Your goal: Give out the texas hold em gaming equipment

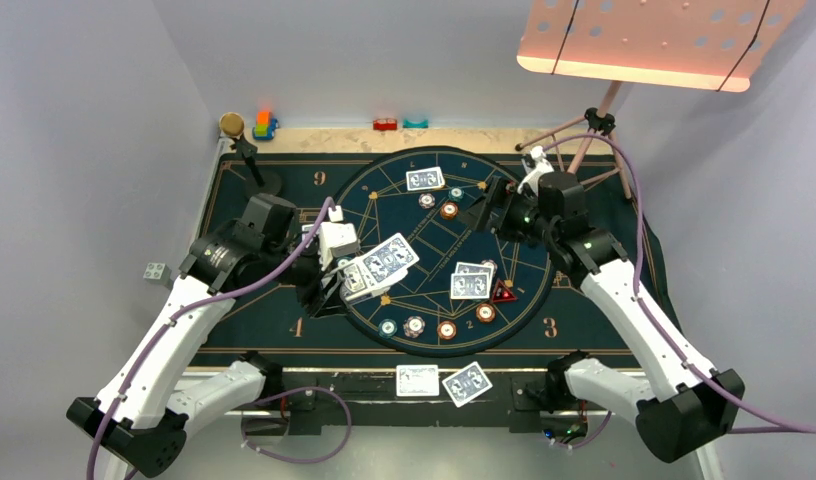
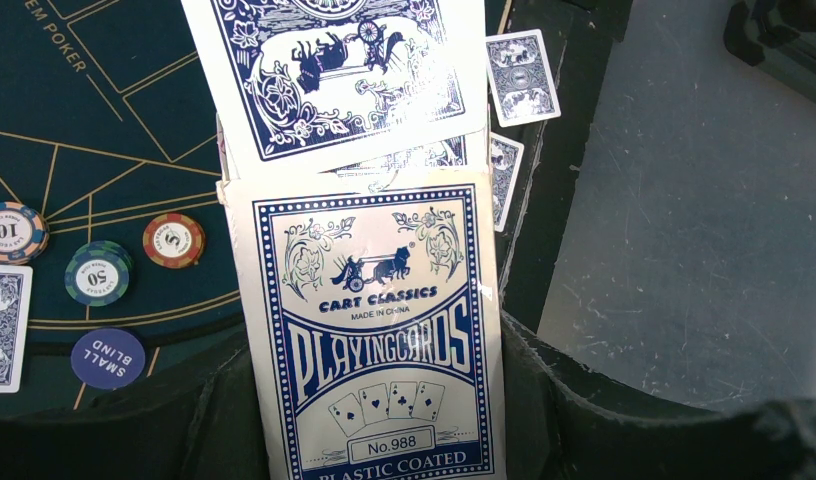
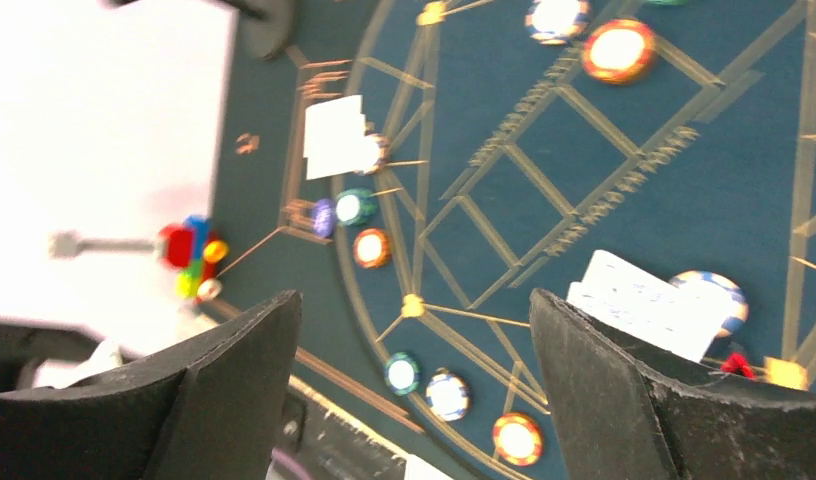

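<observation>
The left gripper is clamped on the card box, with a dark finger on each long side. One loose card sticks out past the box mouth, beyond the fingertips, and sits skewed. The right gripper hangs over the mat with its fingers wide apart and nothing between them. Below them lie chips and a dealt card.

To my eye, the step in hand is for the right gripper to take that loose card. It would do best to come in at the free end and pinch only the overhang. Then it should draw the card out in line with the box, so the cards underneath don't drag along. The left grip needs to hold firm meanwhile. The cards look slick, so a square pinch matters.

The box reads "CART CLASSICS", "MADE IN CHINA", "PLAYINGCARDS", "No.988" and "PLASTIC COATED". Left of the left fingers sit a chip marked "10", a chip marked "50" and a blue disc lettered "SMALL BLIND". The mat beyond them shows "EM POKER". To the right of the box, two dealt cards lie at the mat's edge.
</observation>
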{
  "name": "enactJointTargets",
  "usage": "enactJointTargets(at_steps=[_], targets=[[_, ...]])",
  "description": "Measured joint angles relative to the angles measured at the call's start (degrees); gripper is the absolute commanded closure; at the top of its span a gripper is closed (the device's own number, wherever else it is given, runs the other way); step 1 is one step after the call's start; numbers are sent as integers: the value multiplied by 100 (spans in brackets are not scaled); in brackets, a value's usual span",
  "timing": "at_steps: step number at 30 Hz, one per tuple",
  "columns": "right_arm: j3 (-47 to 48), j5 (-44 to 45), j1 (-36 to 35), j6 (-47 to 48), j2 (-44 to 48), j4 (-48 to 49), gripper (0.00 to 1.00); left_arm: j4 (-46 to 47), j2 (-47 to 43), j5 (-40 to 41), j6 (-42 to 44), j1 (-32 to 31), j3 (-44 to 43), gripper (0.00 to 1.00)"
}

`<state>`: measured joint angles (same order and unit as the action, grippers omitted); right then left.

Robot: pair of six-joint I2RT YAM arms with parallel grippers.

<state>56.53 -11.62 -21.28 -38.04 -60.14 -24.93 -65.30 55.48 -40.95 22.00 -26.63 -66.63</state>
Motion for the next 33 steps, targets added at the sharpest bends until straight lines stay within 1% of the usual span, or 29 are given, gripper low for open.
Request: enactJointTargets(at_steps=[4, 9, 21, 28, 29, 30, 31, 33], targets=[[387, -691, -470, 13, -101, 225, 8, 2, 0, 0, 0, 0, 0, 100], [734, -1226, -1152, -81, -387, 623, 6, 2, 0, 0, 2, 0, 0, 100], [831, -1394, -2205, -260, -1182, 981, 2, 2, 0, 2, 0, 0, 0, 100], [831, -1394, -2413, -323, -1290, 1095, 2, 2, 0, 4, 0, 0, 0, 100], [831, -1392, -2422, -332, -1290, 1110, 3, 2, 0, 4, 0, 0, 0, 100], [831, -1388, -2420, -334, -1290, 1113, 7, 2, 0, 4, 2, 0, 0, 100], [831, -1386, -2420, -337, -1290, 1115, 10, 2, 0, 4, 2, 0, 0, 100], [831, -1377, -2420, -348, -1290, 1113, 18, 2, 0, 9, 0, 0, 0, 100]])
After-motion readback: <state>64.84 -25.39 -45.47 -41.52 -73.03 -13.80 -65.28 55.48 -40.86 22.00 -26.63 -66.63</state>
